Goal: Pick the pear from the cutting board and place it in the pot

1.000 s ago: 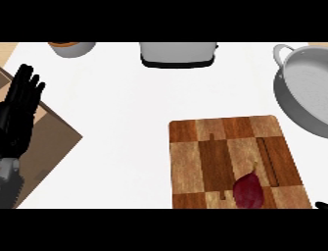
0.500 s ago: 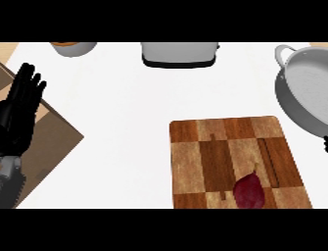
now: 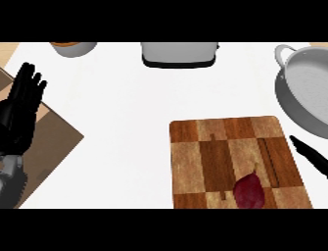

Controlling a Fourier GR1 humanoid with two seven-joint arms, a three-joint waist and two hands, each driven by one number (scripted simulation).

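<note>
**Pear lying on the board, both hands holding nothing**

Head view: the dark red pear (image 3: 249,191) is lying on the striped wooden cutting board (image 3: 217,147), beside the round grey metal pot (image 3: 318,98). The right hand (image 3: 324,165) is reaching along the board's right edge with straight fingers. The left hand (image 3: 16,115) is resting open at the left edge.

A white counter top (image 3: 123,122) is seen from steeply above and fills most of the view; it is taken as the landmark. Along its far edge a grey, box-shaped appliance with a dark base (image 3: 178,54) is placed near the middle. Left of that appliance, also at the far edge, a pale cup with orange contents (image 3: 73,47) is partly cut off by the view. At the counter's left side a brown, wood-toned surface (image 3: 51,132) is seen, its edge running diagonally. Tan strips show beyond the far corners. Lighting is even; faint shadows are noted.
</note>
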